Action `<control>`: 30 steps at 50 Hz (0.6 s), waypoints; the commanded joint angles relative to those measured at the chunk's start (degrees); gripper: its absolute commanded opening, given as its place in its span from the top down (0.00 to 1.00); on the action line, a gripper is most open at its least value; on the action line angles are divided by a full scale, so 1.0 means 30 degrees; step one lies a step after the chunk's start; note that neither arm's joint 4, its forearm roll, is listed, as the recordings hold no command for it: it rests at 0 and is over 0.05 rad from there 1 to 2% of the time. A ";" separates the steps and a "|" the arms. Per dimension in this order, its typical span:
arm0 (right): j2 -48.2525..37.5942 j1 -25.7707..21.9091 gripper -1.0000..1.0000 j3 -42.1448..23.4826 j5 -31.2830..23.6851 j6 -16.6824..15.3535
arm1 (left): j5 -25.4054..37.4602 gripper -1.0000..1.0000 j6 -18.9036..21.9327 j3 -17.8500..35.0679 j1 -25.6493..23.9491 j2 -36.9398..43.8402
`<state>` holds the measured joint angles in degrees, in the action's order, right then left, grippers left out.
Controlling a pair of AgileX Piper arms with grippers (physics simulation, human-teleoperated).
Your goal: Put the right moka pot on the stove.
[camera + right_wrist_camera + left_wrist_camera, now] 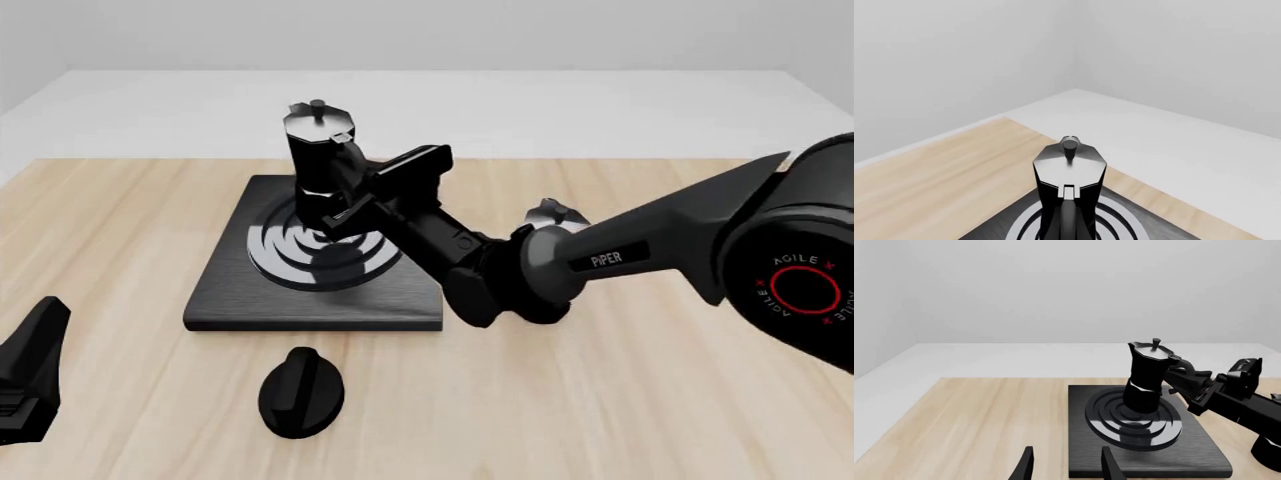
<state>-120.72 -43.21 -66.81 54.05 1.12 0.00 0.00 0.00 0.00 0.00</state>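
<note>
The black faceted moka pot (318,150) with its knobbed shiny lid stands slightly tilted over the back of the stove's (240,300) ring burner. I cannot tell whether its base touches. It also shows in the left wrist view (1147,377) and the right wrist view (1069,175). My right gripper (351,207) is shut on its side handle, as the left wrist view (1174,374) also shows. The stove is a flat black slab (1201,450). My left gripper (1067,467) is open and empty, low at the near left (27,375).
A second lookalike moka pot (550,213) stands right of the stove, mostly hidden behind my right arm. A small black round dial knob (300,392) lies on the wooden table (641,400) in front of the stove.
</note>
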 commanded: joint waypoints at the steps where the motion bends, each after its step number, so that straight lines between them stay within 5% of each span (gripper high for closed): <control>1: -0.0805 0.0338 1.00 -0.1806 -0.0107 0.0171 | 0.0000 0.00 0.0000 0.0000 0.0000 0.0000; 30: -0.3475 0.0702 1.00 -0.3642 -0.0352 0.0925 | 0.0000 0.00 0.0000 0.0000 0.0000 0.0000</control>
<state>-129.96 -41.50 -75.81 52.96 3.20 0.00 0.00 0.00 0.00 0.00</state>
